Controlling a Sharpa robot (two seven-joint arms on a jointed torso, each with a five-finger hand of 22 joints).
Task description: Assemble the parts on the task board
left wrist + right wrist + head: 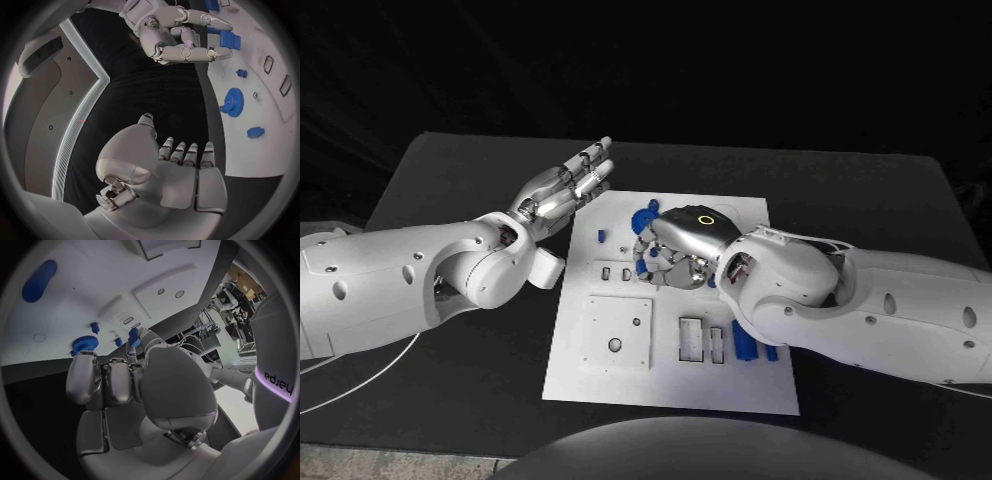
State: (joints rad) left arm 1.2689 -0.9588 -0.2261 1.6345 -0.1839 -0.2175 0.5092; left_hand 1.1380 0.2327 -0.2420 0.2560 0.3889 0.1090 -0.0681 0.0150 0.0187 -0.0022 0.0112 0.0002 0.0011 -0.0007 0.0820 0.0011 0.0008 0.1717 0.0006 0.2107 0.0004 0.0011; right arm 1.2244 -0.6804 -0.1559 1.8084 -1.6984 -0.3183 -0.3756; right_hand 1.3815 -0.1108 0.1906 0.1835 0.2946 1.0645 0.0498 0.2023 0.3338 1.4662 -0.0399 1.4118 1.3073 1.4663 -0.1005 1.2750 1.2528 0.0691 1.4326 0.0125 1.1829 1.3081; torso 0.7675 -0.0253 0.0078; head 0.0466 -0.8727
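Note:
The white task board (733,385) lies mid-table. My right hand (678,245) hangs over its middle with fingers curled down, pinching a small blue block (226,39) between thumb and fingertips; the same block (133,336) shows just past the thumb (169,380). Just beyond the hand a blue gear (646,218) sits on the board, also seen as the gear (233,102) and the gear (84,344). My left hand (567,190) floats above the table off the board's far left corner, fingers straight and empty; its palm (181,165) faces the board.
A small blue peg (602,236) stands near the board's left edge. Two blue pieces (744,345) lie beside rectangular slots (691,338) near the front. A raised square plate (617,335) with holes takes the front left. A long blue piece (39,280) lies further off.

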